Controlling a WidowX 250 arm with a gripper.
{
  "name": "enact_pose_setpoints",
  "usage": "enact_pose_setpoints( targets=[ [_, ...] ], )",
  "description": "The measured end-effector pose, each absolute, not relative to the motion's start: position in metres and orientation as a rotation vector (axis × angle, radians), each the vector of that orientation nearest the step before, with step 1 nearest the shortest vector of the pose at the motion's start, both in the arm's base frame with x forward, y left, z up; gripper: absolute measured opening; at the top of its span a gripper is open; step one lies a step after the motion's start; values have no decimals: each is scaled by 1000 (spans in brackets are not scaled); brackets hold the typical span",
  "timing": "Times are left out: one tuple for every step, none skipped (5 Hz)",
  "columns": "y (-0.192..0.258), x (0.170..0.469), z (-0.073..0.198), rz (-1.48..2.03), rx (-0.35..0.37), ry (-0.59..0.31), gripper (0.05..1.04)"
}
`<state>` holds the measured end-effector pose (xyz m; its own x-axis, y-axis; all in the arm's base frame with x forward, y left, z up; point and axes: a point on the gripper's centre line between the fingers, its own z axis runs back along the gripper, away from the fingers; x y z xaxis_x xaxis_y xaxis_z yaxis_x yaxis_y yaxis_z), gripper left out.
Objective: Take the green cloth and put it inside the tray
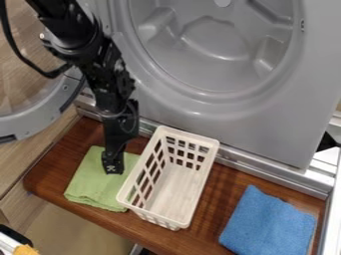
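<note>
From where I stand: gripper (pixel 113 167) hangs down left of centre, tip over the upper right part of the green cloth (pixel 95 185). Cloth lies lower left of the frame, on the wooden board (pixel 223 191), just beside the white basket (pixel 174 191), which I take as the tray. Cloth not in it.

Hand state: can't tell if spread, pressed together or pinching fabric. Contact with cloth unclear too.

My read: pick step. Next: get a solid pinch, lift clear of the basket's left rim, shift right, lower, release. Risk: cloth snags the rim or drags the basket. Blue cloth (pixel 267 224), lower right, isn't needed.
</note>
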<state>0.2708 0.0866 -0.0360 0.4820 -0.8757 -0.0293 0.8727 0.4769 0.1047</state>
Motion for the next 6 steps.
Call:
enact_pose_setpoints(
  targets=[
    [88, 276, -54, -1074, 108, -41, 1000],
    [91, 280, -68, -1069, 116, -32, 1000],
    [95, 279, -77, -1060, 93, -18, 1000],
    [96, 279, -78, -1059, 92, -17, 949],
    [97, 277, -79, -1061, 102, -11, 682],
    [99, 274, -79, -1055, 121, 6, 406]
  ],
)
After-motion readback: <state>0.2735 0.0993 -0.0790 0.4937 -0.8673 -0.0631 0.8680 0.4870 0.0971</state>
